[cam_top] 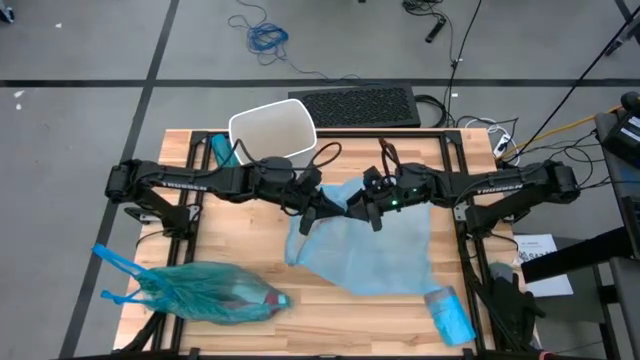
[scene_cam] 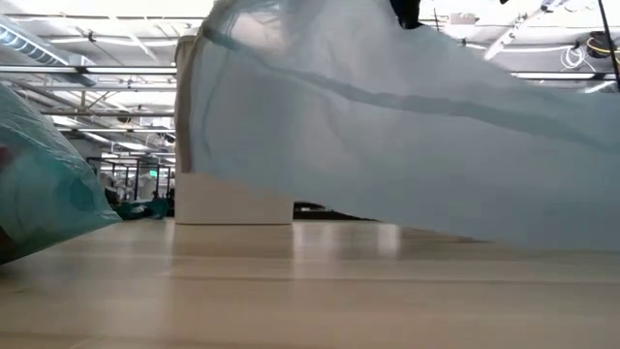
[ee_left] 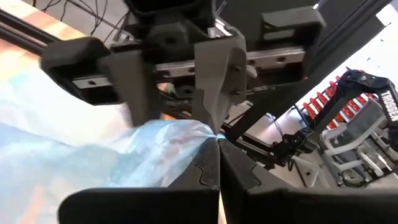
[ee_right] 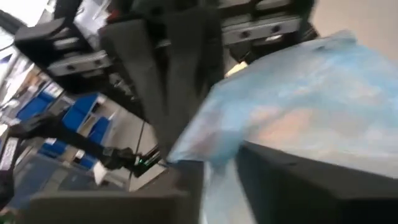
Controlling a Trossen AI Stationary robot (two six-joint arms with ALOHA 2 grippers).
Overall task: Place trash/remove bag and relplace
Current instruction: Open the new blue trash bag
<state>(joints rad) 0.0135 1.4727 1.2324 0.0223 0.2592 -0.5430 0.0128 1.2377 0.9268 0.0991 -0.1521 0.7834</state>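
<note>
Two grippers met over the table's middle. The left gripper point(cam_top: 322, 207) was clamped on an edge of one fresh pale blue bag point(cam_top: 375, 245), lifted above the table point(cam_top: 250, 235). The right gripper point(cam_top: 357, 208) sat at the same edge, fingers partly apart; its hold could not be told. One white bin point(cam_top: 272, 128) stood behind. One filled, tied teal bag point(cam_top: 205, 291) holding the trash lay at the table's front-left.

A filled, knotted teal bag point(cam_top: 205, 291) of trash lay lower left; a pale blue empty bag point(cam_top: 375, 245) hung mid-frame.
</note>
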